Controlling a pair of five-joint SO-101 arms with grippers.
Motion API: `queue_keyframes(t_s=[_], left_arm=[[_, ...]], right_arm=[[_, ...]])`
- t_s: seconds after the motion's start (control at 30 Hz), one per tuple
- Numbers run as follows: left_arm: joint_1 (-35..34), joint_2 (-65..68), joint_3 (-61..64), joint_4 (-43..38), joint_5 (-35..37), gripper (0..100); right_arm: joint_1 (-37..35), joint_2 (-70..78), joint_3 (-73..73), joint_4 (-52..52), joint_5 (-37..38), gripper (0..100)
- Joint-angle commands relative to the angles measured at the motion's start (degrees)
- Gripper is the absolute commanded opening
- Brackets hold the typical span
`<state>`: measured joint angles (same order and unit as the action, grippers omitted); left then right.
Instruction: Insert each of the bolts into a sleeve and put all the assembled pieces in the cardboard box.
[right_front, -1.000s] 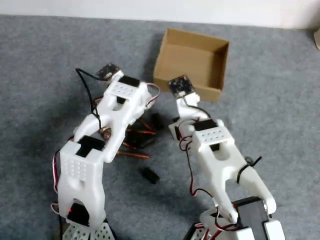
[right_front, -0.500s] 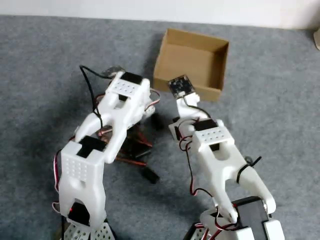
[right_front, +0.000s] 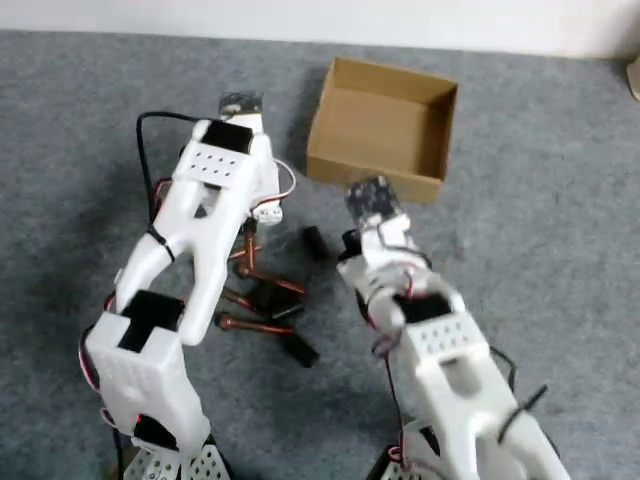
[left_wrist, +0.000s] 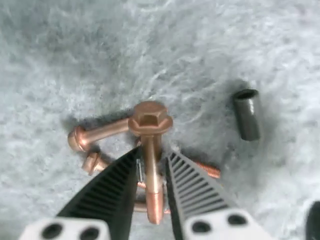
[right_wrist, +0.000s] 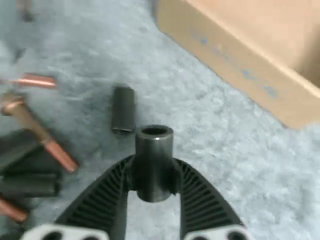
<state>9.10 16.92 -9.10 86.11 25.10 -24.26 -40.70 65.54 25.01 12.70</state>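
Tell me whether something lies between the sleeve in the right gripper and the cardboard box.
Nothing visible does. Bare carpet separates the held sleeve in the right gripper from the cardboard box; a loose sleeve lies off that path.

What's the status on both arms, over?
Left tool shut on bolt. Right tool shut on sleeve. Not yet joined. Spare sleeve lies close by.
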Motion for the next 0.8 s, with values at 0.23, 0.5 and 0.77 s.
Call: queue_keyframes(t_s=[0.23,0.5,0.77], left_arm=[[2.4,-34.4,29.6,-18.5,-8.5,0],[2.5,-72.6,68.3,-51.7,-10.5,0],[2.6,-90.9,80.9,-68.0,-13.9,1]], right_arm=[[-2.1,-28.2,15.4,-9.3,-0.5,0.5],[-6.5,-42.2,25.7,-16.7,-0.3,0.5],[-8.3,-52.1,34.2,-22.3,-0.2,0.5]])
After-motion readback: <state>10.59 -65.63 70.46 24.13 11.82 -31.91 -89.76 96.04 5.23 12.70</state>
